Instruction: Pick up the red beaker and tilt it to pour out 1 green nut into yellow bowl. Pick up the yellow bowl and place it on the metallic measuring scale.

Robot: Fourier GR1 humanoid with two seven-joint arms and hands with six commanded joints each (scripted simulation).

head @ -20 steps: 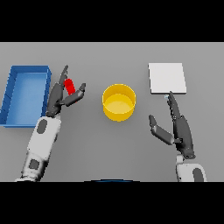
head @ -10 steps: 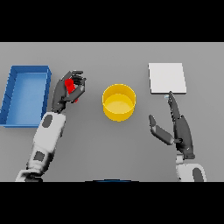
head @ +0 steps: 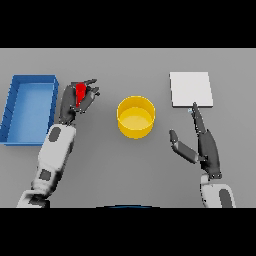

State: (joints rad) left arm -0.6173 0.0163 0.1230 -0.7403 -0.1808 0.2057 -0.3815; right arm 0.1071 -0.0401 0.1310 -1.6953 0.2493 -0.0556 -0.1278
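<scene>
Mostly the red beaker [head: 80, 93] is hidden: only a narrow red strip shows between the dark fingers of the left hand [head: 75, 102], which are curled round it. Rim, base and contents can't be made out, and I can't tell if it's upright or tilted. Whether it's off the table also can't be told from this view. It sits at abt 9 o'clock from the yellow bowl [head: 136, 116], just beside the blue tray [head: 29, 109], at the tray's 3 o'clock side, not in it.

Left forearm runs down to abt 7 o'clock and is cut off near the lower edge. Tray's left wall is near the frame's left edge.

Bowl stands near table centre, upright, open top; inside looks plain yellow, no nut visible in it. Free grey table [head: 125, 170] all round it, w/ clear gaps to both hands.

Metallic measuring scale [head: 191, 89] is a pale square plate at abt 2 o'clock from the bowl, apart from it.

Right hand [head: 202, 145] is at abt 4 o'clock from the bowl, fingers straight, thumb spread toward the bowl, holding nothing. Its longest fingertip points at 12 o'clock and ends just short of the scale's near edge. Wrist is cut off at the lower edge.
</scene>
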